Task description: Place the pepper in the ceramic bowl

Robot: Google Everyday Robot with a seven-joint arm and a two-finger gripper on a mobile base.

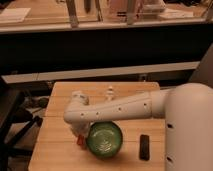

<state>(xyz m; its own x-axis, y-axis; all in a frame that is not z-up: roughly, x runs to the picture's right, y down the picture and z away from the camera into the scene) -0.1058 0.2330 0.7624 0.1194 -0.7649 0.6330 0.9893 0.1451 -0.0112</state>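
Holding the gripper low over the front left part of the wooden table, tucked under the rounded wrist end of the white arm and largely hidden by it. Leaving the grip itself impossible to judge from this angle: open, closed or clamped on something, no telling. Showing a small red-orange tip of the pepper right beneath the gripper, close above or on the tabletop, without making clear which. Placing that pepper just beside the left rim of the ceramic bowl, outside it and not inside. Resting the dark-green bowl upright near the table's front edge, partly tucked under the arm, with a pale pattern glinting in its hollow. Spanning the arm across the middle of the table from the right, a row of small dark dots running along its side, and joining it to the bulky white robot body filling the lower right corner. Lying to the right of the bowl, apart from it, a black rectangular bar pointing roughly front to back. Standing near the table's far edge, well apart from the bowl and behind the arm, a small white bottle. Backing the table, a pale ledge under a dark band, and above that a wooden counter.
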